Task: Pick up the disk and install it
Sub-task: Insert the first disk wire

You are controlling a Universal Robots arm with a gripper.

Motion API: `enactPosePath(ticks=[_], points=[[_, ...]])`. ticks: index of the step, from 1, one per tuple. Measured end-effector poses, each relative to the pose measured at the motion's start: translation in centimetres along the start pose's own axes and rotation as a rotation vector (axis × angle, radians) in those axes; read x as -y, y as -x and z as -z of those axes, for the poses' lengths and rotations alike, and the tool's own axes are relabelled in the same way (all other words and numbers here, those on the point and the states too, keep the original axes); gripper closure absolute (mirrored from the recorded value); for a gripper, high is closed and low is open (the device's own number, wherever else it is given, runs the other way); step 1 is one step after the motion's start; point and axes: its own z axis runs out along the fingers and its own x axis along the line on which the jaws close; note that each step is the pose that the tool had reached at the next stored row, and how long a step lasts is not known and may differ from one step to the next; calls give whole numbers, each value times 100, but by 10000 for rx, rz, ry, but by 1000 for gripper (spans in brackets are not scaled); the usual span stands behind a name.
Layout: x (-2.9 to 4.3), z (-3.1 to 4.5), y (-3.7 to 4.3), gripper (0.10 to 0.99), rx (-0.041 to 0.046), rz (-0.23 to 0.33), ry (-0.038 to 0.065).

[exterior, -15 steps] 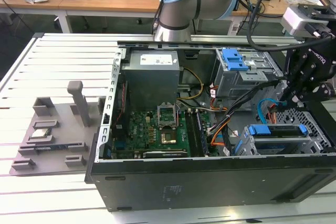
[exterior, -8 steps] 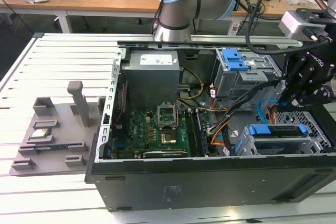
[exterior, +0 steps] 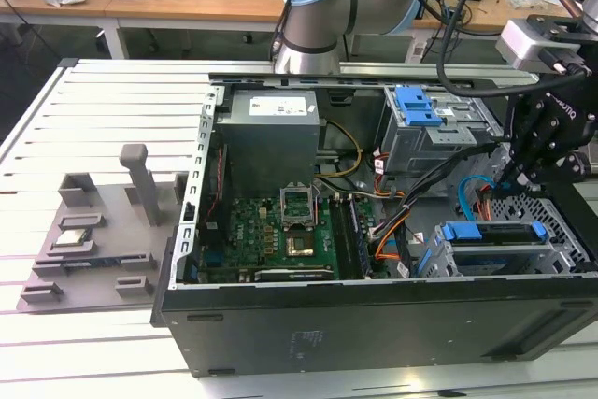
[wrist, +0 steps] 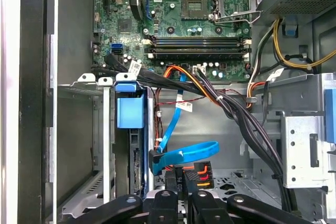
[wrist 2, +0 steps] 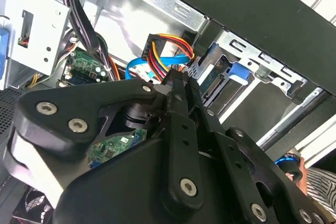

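Note:
The disk (exterior: 464, 233) sits on edge in the grey drive cage (exterior: 561, 231) at the exterior view's lower right corner of the open computer case, with its blue carrier rails showing. The first wrist view shows its blue tab and thin edge (wrist: 130, 113). Its connector end (wrist 2: 214, 81) appears in the second wrist view. My gripper (exterior: 514, 179) hangs just above that cage, apart from the disk. Its fingers (wrist 2: 181, 98) are slightly apart. A black power connector (wrist: 186, 176) with red, orange and yellow wires lies right at the fingertips (wrist: 165, 199). Whether it is pinched I cannot tell.
A blue data cable (wrist: 184, 153) loops beside the disk. Black cable bundles (wrist: 236, 114) cross the case floor. The motherboard (exterior: 271, 226) fills the case's middle. A second cage with a blue latch (exterior: 416, 105) stands at the back. A grey fixture (exterior: 93, 231) lies outside, on the exterior view's left.

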Motion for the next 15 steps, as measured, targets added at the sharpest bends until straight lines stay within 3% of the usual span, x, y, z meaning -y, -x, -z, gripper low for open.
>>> enactPosePath(ticks=[6, 15], points=[[1, 0, -6, 914, -13, 0, -1], [4, -2, -118, 914, -14, 0, -1]])
